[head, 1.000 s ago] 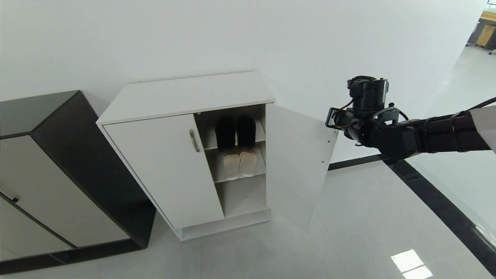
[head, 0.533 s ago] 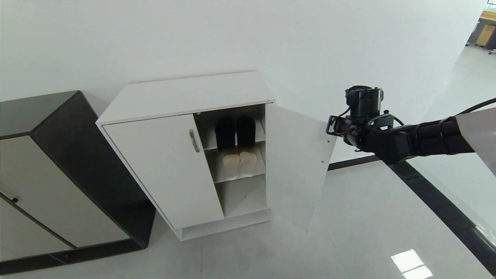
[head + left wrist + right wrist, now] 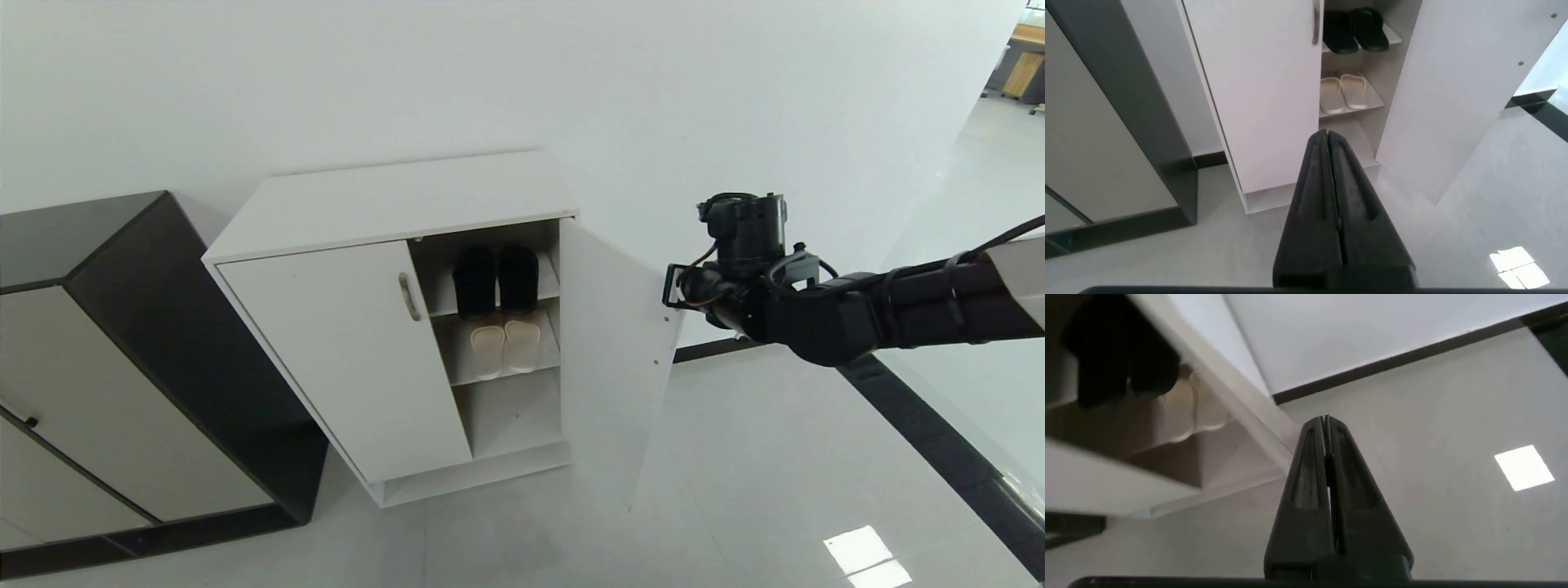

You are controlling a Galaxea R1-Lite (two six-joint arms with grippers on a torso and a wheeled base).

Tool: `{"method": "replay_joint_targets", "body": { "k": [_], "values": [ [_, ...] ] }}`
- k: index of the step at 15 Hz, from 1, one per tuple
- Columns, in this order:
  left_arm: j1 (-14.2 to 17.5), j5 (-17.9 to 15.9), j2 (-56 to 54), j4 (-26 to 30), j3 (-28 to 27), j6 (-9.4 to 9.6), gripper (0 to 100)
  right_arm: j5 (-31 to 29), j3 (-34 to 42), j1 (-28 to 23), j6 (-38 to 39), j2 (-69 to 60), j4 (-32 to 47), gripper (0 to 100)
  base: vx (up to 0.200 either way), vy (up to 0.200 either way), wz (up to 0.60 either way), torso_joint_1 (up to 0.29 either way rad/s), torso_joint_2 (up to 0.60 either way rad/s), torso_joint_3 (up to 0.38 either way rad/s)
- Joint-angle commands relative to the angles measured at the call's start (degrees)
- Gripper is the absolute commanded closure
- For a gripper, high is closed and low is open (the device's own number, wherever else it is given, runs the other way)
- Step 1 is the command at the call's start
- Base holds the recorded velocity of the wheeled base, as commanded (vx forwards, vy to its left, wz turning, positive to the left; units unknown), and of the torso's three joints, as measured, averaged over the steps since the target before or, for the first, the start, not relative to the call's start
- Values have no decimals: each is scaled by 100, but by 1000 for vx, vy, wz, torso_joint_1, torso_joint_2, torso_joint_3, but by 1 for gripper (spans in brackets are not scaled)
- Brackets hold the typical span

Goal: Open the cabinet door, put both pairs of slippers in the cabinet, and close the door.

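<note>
The white cabinet stands against the wall with its left door closed and its right door partly open. A black pair of slippers sits on the top shelf, with a white pair of slippers on the shelf below. My right arm is at the outer face of the open door, near its upper free edge. The right gripper is shut with nothing in it, close to the door's edge. Further back from the cabinet, the left gripper is shut and empty.
A dark cabinet with pale doors stands to the left of the white one. A black strip crosses the pale tiled floor on the right. Open floor lies in front of the cabinet.
My right arm has moved left, and the open door has swung with it toward the cabinet, narrowing the opening. The slippers have not moved.
</note>
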Motion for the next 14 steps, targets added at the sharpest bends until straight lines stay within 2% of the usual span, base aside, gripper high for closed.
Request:
{"method": "replay_joint_targets", "body": {
  "k": [1,2,4,9,14],
  "values": [
    [1,8,0,-1,0,-1,100,1,295,366,8,-300,-24,100,0,0,0,0,0,0],
    [1,8,0,-1,0,-1,100,-8,471,639,8,-450,-50,100,0,0,0,0,0,0],
    [1,8,0,-1,0,-10,100,-8,726,823,8,-731,-50,100,0,0,0,0,0,0],
    [1,8,0,-1,0,-19,100,414,1112,806,-19,-854,-182,100,0,0,0,0,0,0],
    [1,8,0,-1,0,-19,100,414,1359,762,-379,-678,-445,100,0,0,0,0,0,0]
  ]
}}
